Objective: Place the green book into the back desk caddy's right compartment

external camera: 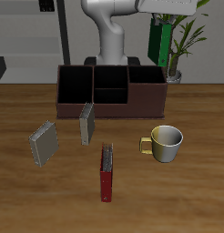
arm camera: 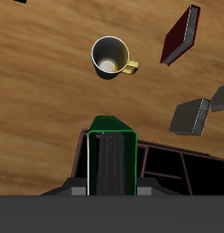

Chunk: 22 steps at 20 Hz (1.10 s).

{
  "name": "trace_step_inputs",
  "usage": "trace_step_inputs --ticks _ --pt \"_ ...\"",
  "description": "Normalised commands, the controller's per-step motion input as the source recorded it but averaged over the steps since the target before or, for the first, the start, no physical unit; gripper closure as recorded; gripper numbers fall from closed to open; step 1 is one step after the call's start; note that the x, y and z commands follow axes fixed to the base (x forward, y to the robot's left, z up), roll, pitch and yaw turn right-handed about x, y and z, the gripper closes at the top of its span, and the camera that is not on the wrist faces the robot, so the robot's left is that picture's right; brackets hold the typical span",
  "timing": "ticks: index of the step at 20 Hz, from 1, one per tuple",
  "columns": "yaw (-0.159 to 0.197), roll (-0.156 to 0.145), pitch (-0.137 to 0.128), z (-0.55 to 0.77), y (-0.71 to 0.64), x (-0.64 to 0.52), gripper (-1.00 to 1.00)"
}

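My gripper [external camera: 166,25] is shut on the green book [external camera: 160,45] and holds it upright, high above the table. The book hangs just behind and above one end of the back desk caddy [external camera: 109,107], a long brown box with dark cells. The end cell nearest the book is the right compartment [external camera: 147,76]; nothing shows in it. In the wrist view the green book [arm camera: 111,155] fills the space between my fingers, with its dark edge facing the camera, and part of the caddy [arm camera: 182,168] shows beside it.
A yellow and white mug [external camera: 166,143] stands in front of the caddy. A red book [external camera: 106,171] stands near the table's front edge. Two grey books [external camera: 45,143] [external camera: 86,123] stand in front of the caddy's other end. A potted plant [external camera: 185,41] is behind the caddy.
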Motion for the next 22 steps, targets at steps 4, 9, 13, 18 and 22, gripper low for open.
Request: trace_step_inputs --ticks 4,9,13,18,22 --pt "0.014 0.004 -0.021 -0.06 0.02 -0.24 1.00" --pt "0.009 -0.002 -0.002 -0.08 0.03 -0.16 1.00" --pt "0.013 0.029 -0.021 -0.07 0.10 -0.27 1.00" --pt "0.028 0.032 -0.011 -0.07 0.11 -0.21 1.00" --pt "0.002 -0.035 -0.001 -0.02 -0.15 0.01 1.00"
